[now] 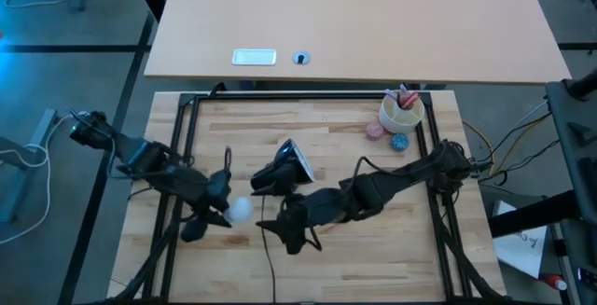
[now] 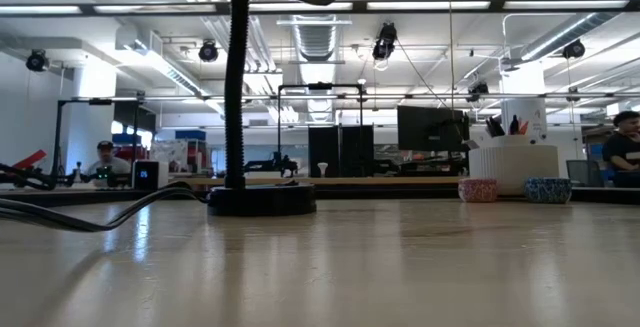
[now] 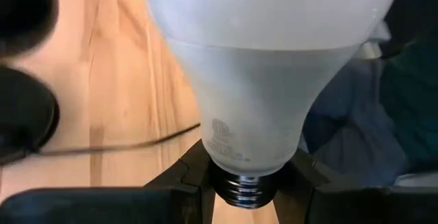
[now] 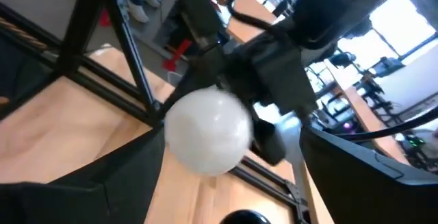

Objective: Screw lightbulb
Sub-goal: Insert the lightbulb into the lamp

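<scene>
No readable text. Lightbulb (image 3: 263,80) has a faint grey printed mark near its neck, at about 7 o'clock on the bulb in the left wrist view, too blurred to make out. Nothing legible elsewhere.

One lightbulb (image 1: 241,209), one lamp (image 1: 284,167), two balls (image 1: 376,131), one cup (image 1: 402,111)

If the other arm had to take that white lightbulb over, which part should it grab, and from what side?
Probably the round globe, from the glass end. The left gripper is shut on the lightbulb at its narrow neck by the metal screw base, so that end is taken and must stay free for the lamp. The globe faces the right gripper; it is smooth and wide, so open fingers closing gently around its middle seem safest.
</scene>
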`<state>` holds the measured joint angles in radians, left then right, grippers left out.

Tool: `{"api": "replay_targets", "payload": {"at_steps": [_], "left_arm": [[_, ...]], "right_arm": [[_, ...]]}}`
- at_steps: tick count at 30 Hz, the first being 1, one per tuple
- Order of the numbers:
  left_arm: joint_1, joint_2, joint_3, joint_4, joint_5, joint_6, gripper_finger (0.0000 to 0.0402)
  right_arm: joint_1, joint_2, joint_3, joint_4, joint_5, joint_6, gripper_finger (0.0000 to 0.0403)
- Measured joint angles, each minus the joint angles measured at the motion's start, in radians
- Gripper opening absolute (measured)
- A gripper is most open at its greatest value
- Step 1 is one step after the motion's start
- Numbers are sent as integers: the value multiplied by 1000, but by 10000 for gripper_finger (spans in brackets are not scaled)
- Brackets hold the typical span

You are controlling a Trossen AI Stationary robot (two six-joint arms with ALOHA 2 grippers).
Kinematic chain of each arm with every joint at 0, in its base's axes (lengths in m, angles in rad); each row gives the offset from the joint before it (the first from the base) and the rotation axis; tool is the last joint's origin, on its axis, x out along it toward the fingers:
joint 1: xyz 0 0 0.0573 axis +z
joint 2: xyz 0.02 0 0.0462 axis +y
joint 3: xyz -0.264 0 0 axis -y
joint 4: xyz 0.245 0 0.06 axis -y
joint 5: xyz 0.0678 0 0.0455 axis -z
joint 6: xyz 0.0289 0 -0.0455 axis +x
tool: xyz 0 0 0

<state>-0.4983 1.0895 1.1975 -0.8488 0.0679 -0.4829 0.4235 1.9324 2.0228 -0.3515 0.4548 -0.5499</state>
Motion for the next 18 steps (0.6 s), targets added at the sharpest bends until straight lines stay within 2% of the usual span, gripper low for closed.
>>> {"api": "replay_targets", "payload": {"at_steps": [4,11,18], "left_arm": [[-1,60,-14,9,-4,-1,93],[-7,150,-4,35,-6,27,93],[-10,178,6,78,-6,38,93]], "right_arm": [[11,1,-2,-7,-7,9,333],[7,8,-19,-59,-169,99,330],[7,9,-61,-79,-185,123,321]]}}
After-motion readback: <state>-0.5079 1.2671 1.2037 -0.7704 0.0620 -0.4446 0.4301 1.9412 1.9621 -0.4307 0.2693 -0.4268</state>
